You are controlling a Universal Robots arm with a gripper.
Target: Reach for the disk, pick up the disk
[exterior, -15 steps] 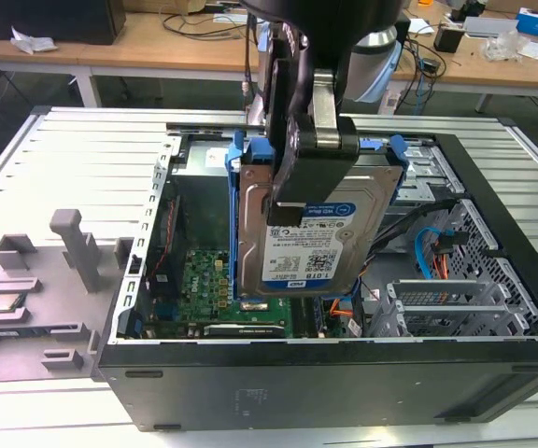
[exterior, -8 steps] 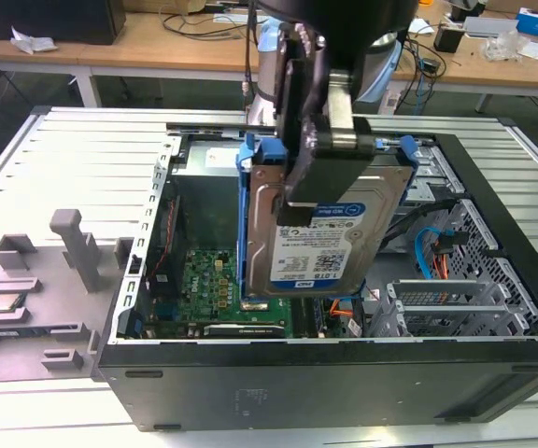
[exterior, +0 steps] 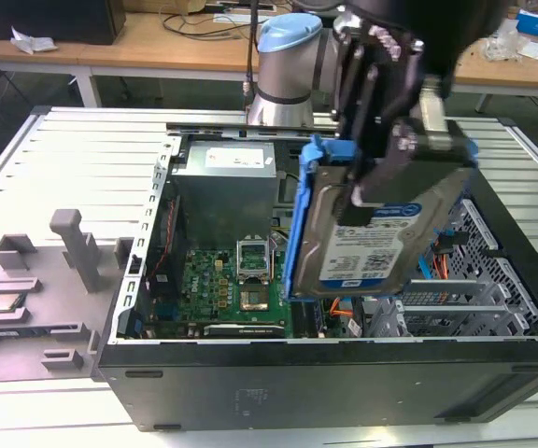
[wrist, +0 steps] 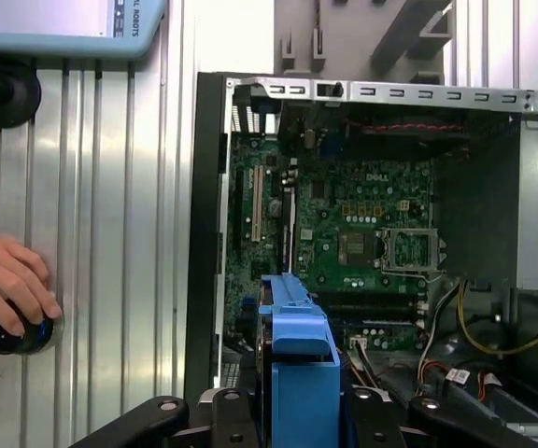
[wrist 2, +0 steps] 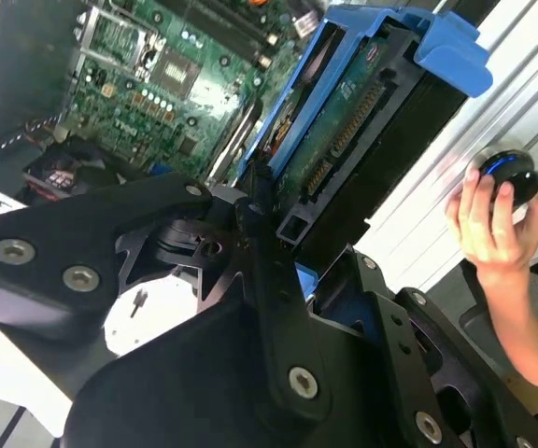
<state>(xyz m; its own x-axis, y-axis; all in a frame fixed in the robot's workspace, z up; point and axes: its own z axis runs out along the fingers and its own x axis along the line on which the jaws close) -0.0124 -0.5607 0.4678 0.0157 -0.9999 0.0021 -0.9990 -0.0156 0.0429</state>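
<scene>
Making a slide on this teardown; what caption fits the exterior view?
Pincer holds the disk tilted above the open computer case, motherboard exposed below.

You're in robotics lab or test workshop. Evidence: ribbed aluminium worktable (exterior: 82,149) with open computer case (exterior: 325,373) lying on it, motherboard (exterior: 218,289) exposed. Grey fixture blocks (exterior: 73,247) sit on table at exterior view's left. Robot arm base (exterior: 283,65) mounted at table's far edge. Behind it, wooden desks (exterior: 148,42) strewn with cables. Person's hand (wrist: 7,280) rests on black puck-like control knob (wrist: 12,336) in first wrist view.
</scene>
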